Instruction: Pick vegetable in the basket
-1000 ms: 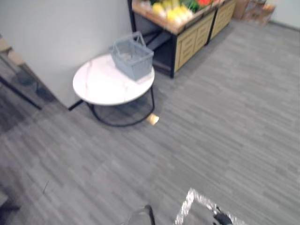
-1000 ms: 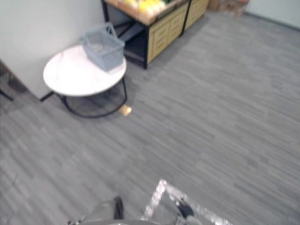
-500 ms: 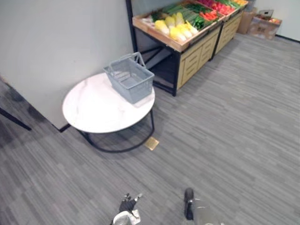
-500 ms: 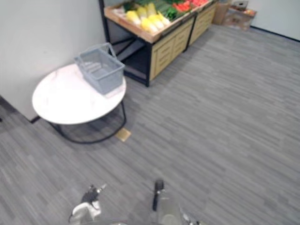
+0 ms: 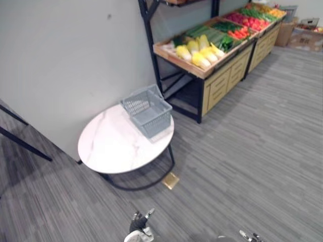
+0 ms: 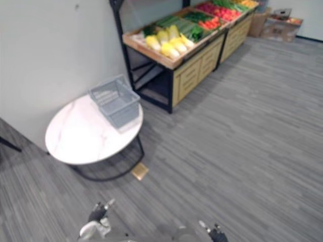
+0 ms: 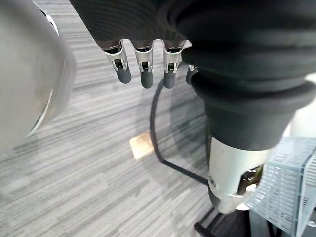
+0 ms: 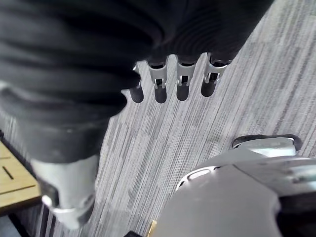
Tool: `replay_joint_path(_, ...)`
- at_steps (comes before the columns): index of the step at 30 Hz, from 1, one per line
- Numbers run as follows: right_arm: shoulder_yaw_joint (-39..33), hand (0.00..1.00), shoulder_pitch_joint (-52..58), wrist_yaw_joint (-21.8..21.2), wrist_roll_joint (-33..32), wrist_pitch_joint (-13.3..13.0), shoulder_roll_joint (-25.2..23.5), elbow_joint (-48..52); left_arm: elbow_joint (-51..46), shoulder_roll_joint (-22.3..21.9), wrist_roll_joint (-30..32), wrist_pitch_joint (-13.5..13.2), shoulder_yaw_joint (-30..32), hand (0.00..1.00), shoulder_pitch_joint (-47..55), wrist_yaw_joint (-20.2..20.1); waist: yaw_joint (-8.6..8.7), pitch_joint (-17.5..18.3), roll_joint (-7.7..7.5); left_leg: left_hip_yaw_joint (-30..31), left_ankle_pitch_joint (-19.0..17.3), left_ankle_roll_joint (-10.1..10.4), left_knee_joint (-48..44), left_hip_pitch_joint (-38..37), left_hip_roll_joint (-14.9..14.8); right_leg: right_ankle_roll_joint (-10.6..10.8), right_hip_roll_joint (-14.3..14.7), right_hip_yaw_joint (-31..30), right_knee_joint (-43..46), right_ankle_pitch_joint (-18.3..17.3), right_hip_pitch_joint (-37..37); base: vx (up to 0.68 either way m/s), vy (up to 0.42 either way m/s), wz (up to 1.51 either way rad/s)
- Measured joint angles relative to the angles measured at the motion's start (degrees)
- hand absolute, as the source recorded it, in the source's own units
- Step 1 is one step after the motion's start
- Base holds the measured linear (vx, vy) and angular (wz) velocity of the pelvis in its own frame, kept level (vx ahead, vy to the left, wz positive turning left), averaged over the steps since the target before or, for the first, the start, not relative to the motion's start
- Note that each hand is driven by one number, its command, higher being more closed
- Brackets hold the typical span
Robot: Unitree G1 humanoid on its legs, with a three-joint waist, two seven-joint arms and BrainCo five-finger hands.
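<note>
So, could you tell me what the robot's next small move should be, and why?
Probably step forward toward the produce stand: the left hand and right hand hang open and empty over the floor, well short of the vegetables, and the basket on the round table looks empty.

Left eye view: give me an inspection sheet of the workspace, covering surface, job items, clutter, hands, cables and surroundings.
Surface: round white table on a dark frame.
Job's things: grey basket at the table's far edge, looks empty; vegetables on the wooden stand.
Clutter: tan square on the floor by the table.
Hands: left hand and right hand open, low, holding nothing.
Cables: nothing seen.
Surroundings: grey wall, plank floor, cardboard boxes.
</note>
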State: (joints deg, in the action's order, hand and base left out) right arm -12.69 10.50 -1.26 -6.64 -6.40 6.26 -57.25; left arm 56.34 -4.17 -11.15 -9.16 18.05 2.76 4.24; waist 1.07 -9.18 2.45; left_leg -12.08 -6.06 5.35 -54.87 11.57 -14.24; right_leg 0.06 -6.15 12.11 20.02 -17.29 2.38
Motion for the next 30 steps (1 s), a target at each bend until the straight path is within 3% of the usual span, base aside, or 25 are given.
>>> replay_joint_path(1,0.41,0.0,0.55,0.01,-0.02,-0.02,-0.01,1.19,-0.61,0.28,-0.02,-0.54,-1.2,0.0,0.34,0.0,-0.11,-0.03,-0.17,-2.11,-2.37,-0.8,5.32,1.85,0.76,1.23,-1.36,-0.29,0.1,-0.85,1.35,0.26,0.238,-0.11)
replay_joint_path(2,1.39,0.0,1.5,-0.01,-0.04,-0.12,0.1,2.72,-0.83,0.6,-0.03,-0.92,-2.75,0.0,0.69,0.0,-0.15,0.07,-0.29,-4.98,-2.1,-1.85,15.06,1.94,1.83,2.89,-2.79,-0.64,0.33,-1.8,2.58,0.33,0.293,-0.12)
replay_joint_path(3,2.17,0.0,2.05,-0.06,-0.08,-0.27,0.38,3.64,-1.14,0.55,-0.04,-1.1,-3.4,0.0,1.11,-0.01,-0.19,0.19,-0.02,-6.52,0.27,-3.15,22.08,1.19,2.43,3.94,-3.21,-1.0,0.71,-2.5,3.04,0.31,0.288,-0.1)
replay_joint_path(4,3.29,0.0,2.91,-0.27,-0.13,-0.35,1.2,5.12,-1.34,-0.01,-0.04,-1.56,-4.61,0.0,1.88,-0.02,-0.29,0.98,1.18,-8.15,2.45,-5.25,32.0,0.73,2.98,5.83,-3.01,-1.84,1.71,-4.0,3.39,0.33,0.267,0.07)
replay_joint_path(5,4.54,0.0,2.74,-0.29,-0.07,-0.28,0.85,4.97,-1.37,1.06,-0.03,-1.51,-4.93,0.0,1.63,-0.05,-0.24,1.61,-0.49,-9.33,2.36,-5.57,33.68,-0.74,5.13,6.32,-4.66,-2.85,1.06,-4.23,3.97,0.33,0.243,0.2)
replay_joint_path(7,6.3,0.0,2.77,-0.49,-0.02,-1.18,-0.51,5.07,-1.72,2.17,-0.02,-1.57,-5.57,0.0,1.91,-0.03,-0.96,3.08,-2.89,-9.36,2.36,-6.0,37.41,-0.73,8.51,6.01,-5.28,-4.82,-5.26,-2.49,5.66,0.33,0.15,0.31)
replay_joint_path(10,7.05,0.0,0.7,-0.61,0.03,-1.64,-0.65,4.64,-1.87,2.41,0.02,-1.55,-5.59,0.0,1.82,-0.03,-1.45,3.16,-3.18,-9.53,0.99,-6.75,37.99,-1.62,9.51,6.03,-5.2,-7.04,-11.05,2.73,8.81,0.29,0.109,0.08)
replay_joint_path(13,8.1,0.0,-0.3,-0.9,0.25,-1.93,-0.68,4.06,-0.9,2.77,0.1,-1.51,-6.38,0.0,2.39,-0.04,-2.37,5.07,-3.43,-10.96,0.79,-6.72,41.35,-4.79,10.7,5.8,-5.77,-10.34,-11.57,5.2,9.0,0.19,0.082,-0.3)
replay_joint_path(14,8.14,0.0,-0.41,-0.97,0.49,-2.05,-0.59,2.37,0.37,3.56,0.17,-1.46,-7.37,0.0,2.42,-0.03,-2.46,6.43,-3.94,-10.87,0.55,-6.48,43.44,-5.62,12.03,5.8,-6.24,-11.23,-9.2,5.23,7.8,0.12,0.083,0.0)
replay_joint_path(16,5.89,0.0,-0.27,-1.2,0.73,-2.15,-0.67,0.46,2.04,3.72,0.23,-1.46,-9.41,0.0,2.53,-0.01,-2.11,7.73,-3.2,-10.17,0.23,-6.31,48.17,-9.06,13.49,5.85,-6.62,-13.54,5.21,5.28,1.66,0.17,0.118,0.06)
replay_joint_path(17,5.53,0.0,-0.6,-1.2,1.22,-2.32,-0.55,0.21,2.57,4.4,0.22,-1.39,-10.68,0.0,2.53,0.03,-1.74,7.55,-3.5,-9.38,0.18,-6.38,49.28,-10.4,14.68,7.44,-7.03,-15.25,14.29,6.53,-1.97,0.14,0.089,0.23)
replay_joint_path(18,5.17,0.0,-0.96,-1.15,1.69,-2.33,-0.56,0.15,3.08,5.08,0.21,-1.27,-12.18,0.0,2.56,0.14,-0.53,7.19,-4.43,-8.71,0.05,-6.48,50.41,-12.78,15.95,11.88,-7.54,-17.46,24.07,11.01,-5.99,0.16,0.071,0.35)
replay_joint_path(19,5.14,0.0,-0.72,-1.1,1.68,-2.33,-0.47,0.11,3.14,5.89,0.2,-1.08,-12.98,0.0,2.64,0.36,0.08,7.14,-4.54,-7.81,-0.01,-6.53,51.04,-13.93,16.5,12.02,-7.51,-17.88,27.51,14.14,-7.22,0.24,0.094,0.54)
replay_joint_path(20,4.87,0.0,0.17,-0.92,1.67,-2.34,-0.5,0.05,3.15,6.38,0.15,-0.64,-14.77,0.0,2.67,0.48,0.81,6.76,-4.23,-6.09,-0.28,-6.81,52.24,-16.12,16.93,11.36,-7.45,-17.63,32.98,21.6,-8.93,0.24,0.067,0.43)
replay_joint_path(21,4.32,0.0,0.57,-0.88,1.66,-2.35,-0.7,0.04,3.15,6.38,0.13,-0.61,-15.27,0.0,2.67,0.49,0.82,6.57,-4.3,-5.77,-0.52,-7.21,52.6,-17.14,16.91,11.57,-7.43,-17.6,36.2,21.93,-10.14,0.24,0.046,0.4)
replay_joint_path(23,3.71,0.0,0.8,-0.66,1.65,-2.25,-1.18,0.06,3.42,6.8,0.25,-0.45,-15.19,0.0,1.85,0.86,0.53,4.92,-4.26,-3.97,-1.61,-8.44,52.39,-20.69,16.49,7.5,-7.44,-14.82,43.22,12.05,-14.82,0.22,-0.018,0.32)
replay_joint_path(25,2.37,0.0,0.91,-0.61,1.61,-2.28,-1.78,0.1,3.64,6.34,0.28,-0.24,-13.42,0.0,1.55,1.05,0.73,4.27,-4.33,-2.48,-2.37,-8.24,52.42,-22.12,15.38,5.4,-7.39,-11.86,38.67,7.86,-17.15,0.21,-0.097,0.54)
replay_joint_path(27,1.61,0.0,0.98,-0.56,1.52,-2.28,-2.26,0.12,3.56,5.62,0.42,-0.27,-10.67,0.0,1.47,1.21,0.64,3.68,-4.18,-0.76,-3.36,-7.02,52.33,-23.48,13.71,4.55,-7.38,-9.57,27.91,7.26,-17.69,0.24,-0.159,0.56)
replay_joint_path(29,0.98,0.0,1.11,-0.4,1.5,-2.27,-2.54,0.1,3.53,4.83,0.8,-0.31,-7.8,0.0,1.47,1.71,0.42,3.52,-3.9,1.0,-5.2,-3.97,51.4,-24.8,10.82,4.97,-6.74,-8.59,11.03,8.05,-16.68,0.31,-0.254,0.38)
replay_joint_path(30,0.83,0.0,1.11,-0.36,1.5,-2.26,-2.6,0.08,3.54,4.62,0.92,-0.31,-7.05,0.0,1.47,1.78,0.4,3.52,-3.88,1.4,-5.73,-3.09,51.15,-25.05,10.09,5.39,-6.53,-8.69,6.85,8.4,-16.24,0.42,-0.391,0.31)
